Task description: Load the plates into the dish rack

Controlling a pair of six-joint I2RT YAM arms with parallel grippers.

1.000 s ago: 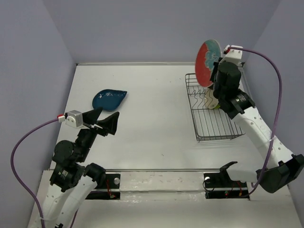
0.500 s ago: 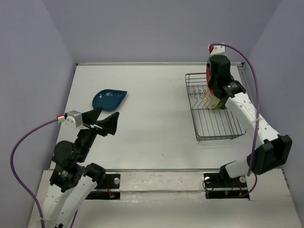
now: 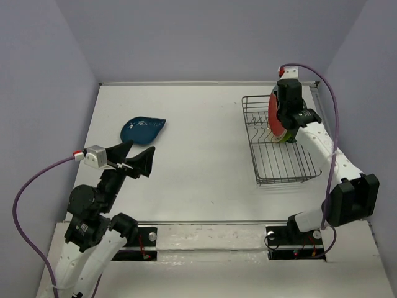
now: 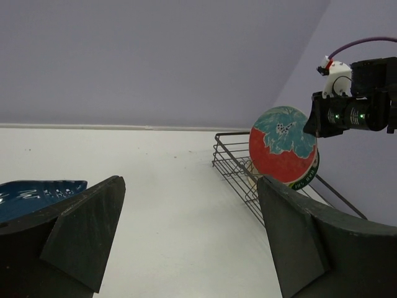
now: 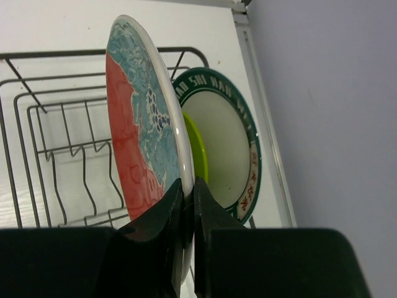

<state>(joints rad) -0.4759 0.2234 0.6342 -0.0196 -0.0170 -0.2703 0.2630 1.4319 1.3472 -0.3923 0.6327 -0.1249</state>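
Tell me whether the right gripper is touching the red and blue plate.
Touching. In the right wrist view the right gripper has its jaws pinched on the rim of the red and blue plate, one per face, no gap.

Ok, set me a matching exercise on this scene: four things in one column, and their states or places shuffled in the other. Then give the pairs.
Things
1. red and blue plate
2. teal leaf-shaped plate
3. lime green plate
4. left pincer

States or places
A. open, holding nothing
B. lying on the table, outside the rack
C. held upright, clamped by its rim in the right pincer
D. standing on edge in the dish rack

Pairs: 1-C, 2-B, 3-D, 4-A
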